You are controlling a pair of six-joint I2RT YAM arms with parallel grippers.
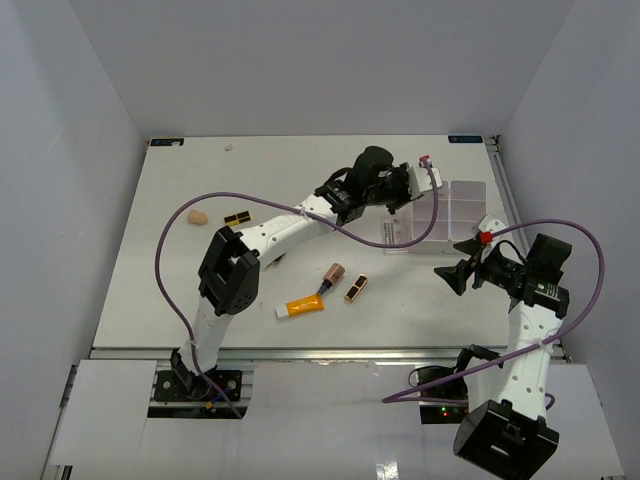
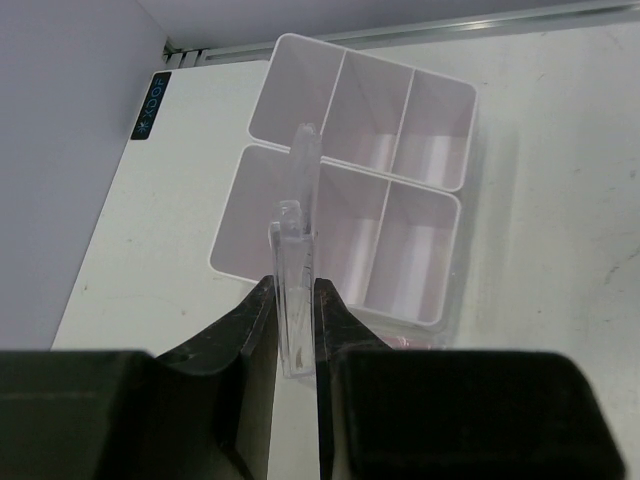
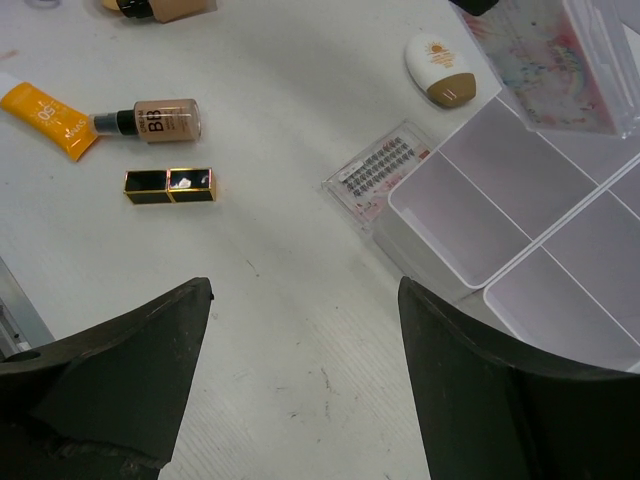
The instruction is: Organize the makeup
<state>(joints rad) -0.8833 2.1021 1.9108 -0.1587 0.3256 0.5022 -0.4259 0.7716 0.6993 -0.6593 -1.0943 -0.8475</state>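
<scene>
My left gripper [image 1: 410, 185] [image 2: 296, 300] is shut on a clear flat packet [image 2: 297, 230] [image 3: 560, 60] with a pink print, held edge-on over the white tray [image 2: 440, 300] [image 1: 470, 190]. My right gripper [image 1: 450, 275] [image 3: 305, 290] hangs open above bare table, just in front of the tray [image 3: 440, 240], with nothing between its fingers. An orange tube [image 1: 300, 306] [image 3: 40, 118], a brown bottle [image 1: 333, 274] [image 3: 160, 120] and a black-gold case [image 1: 355, 288] [image 3: 170, 185] lie mid-table. A lash packet [image 3: 380, 175] and a white oval compact [image 3: 440, 70] lie by the tray.
A second black-gold case [image 1: 237, 218] and a beige sponge [image 1: 199, 216] lie at the left of the table. The tray's compartments hold nothing. The left arm stretches across the middle of the table. Grey walls enclose three sides.
</scene>
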